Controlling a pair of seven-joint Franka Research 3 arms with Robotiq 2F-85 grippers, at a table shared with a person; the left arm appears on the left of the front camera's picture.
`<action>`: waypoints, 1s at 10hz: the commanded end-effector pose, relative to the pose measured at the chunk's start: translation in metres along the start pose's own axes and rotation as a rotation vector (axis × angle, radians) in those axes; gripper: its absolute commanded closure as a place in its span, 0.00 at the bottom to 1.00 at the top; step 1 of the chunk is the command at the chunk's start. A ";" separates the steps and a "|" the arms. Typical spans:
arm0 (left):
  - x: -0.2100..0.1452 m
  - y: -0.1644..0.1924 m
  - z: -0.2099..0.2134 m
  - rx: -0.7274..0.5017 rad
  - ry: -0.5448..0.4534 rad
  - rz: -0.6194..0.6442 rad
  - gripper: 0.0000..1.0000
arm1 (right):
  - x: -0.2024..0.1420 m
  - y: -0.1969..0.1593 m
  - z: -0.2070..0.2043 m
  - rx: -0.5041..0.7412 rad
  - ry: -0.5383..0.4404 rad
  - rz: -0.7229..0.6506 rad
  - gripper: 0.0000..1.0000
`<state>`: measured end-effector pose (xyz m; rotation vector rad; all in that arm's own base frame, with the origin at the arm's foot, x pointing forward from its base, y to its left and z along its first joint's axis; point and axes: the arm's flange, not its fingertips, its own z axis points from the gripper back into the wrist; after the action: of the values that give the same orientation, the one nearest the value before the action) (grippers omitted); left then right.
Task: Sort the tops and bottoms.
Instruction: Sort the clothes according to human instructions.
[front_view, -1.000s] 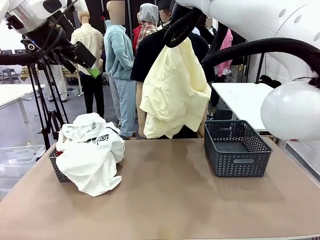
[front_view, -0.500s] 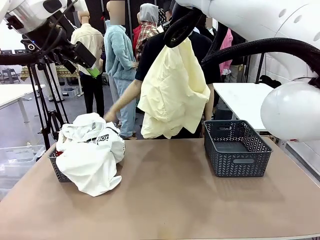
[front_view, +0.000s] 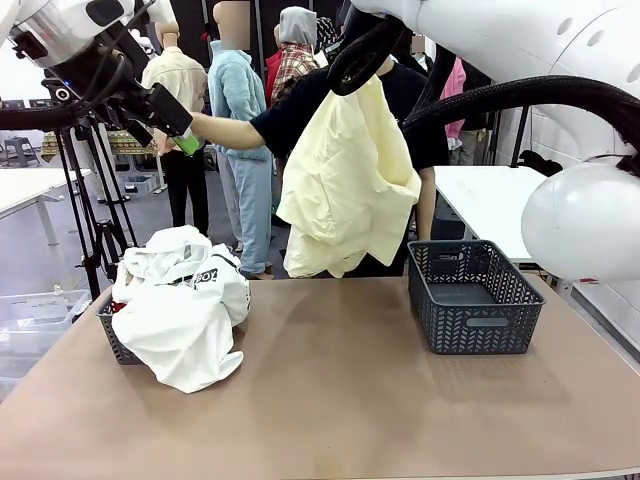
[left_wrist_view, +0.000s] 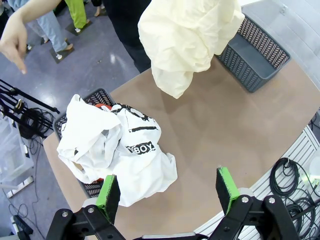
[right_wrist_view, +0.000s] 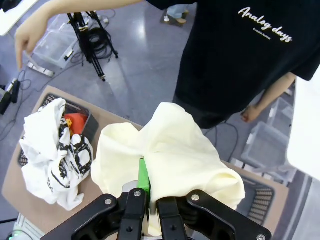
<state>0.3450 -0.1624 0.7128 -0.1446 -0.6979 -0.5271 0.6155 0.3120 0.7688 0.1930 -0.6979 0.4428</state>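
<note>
The pale yellow garment (front_view: 345, 185) hangs high over the far middle of the counter (front_view: 340, 400), pinched at its top in the right hand (right_wrist_view: 148, 202), whose jaws are clenched on a bunched fold. It drapes in loose folds, so it looks light, limp and easy to swing; a pinch through a gathered fold seems the surest hold, since a single layer could slip between the pads. Which kind of garment it is cannot be told from here. At about 8 o'clock from it, the white T-shirt with black lettering (front_view: 185, 300) spills out of the left basket (front_view: 118, 345) onto the counter, with a scrap of red-orange cloth (left_wrist_view: 103, 107) showing beneath it. At 4 o'clock stands the dark grey basket (front_view: 472, 297), empty, its rim about level with the garment's hem. The left hand (left_wrist_view: 169, 192) hovers above the white heap, fingers spread wide and holding nothing. The person's arm (front_view: 235, 130) stretches toward 9 o'clock behind the garment. The near counter is open.
</note>
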 end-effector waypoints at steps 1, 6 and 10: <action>0.000 0.000 0.001 0.004 -0.003 0.004 0.00 | 0.000 0.004 0.003 0.011 -0.007 -0.006 1.00; 0.000 0.000 0.001 0.004 -0.003 0.004 0.00 | 0.000 0.004 0.003 0.011 -0.007 -0.006 1.00; 0.000 0.000 0.001 0.004 -0.003 0.004 0.00 | 0.000 0.004 0.003 0.011 -0.007 -0.006 1.00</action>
<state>0.3450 -0.1624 0.7128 -0.1446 -0.6979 -0.5271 0.6154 0.3120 0.7689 0.1930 -0.6979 0.4429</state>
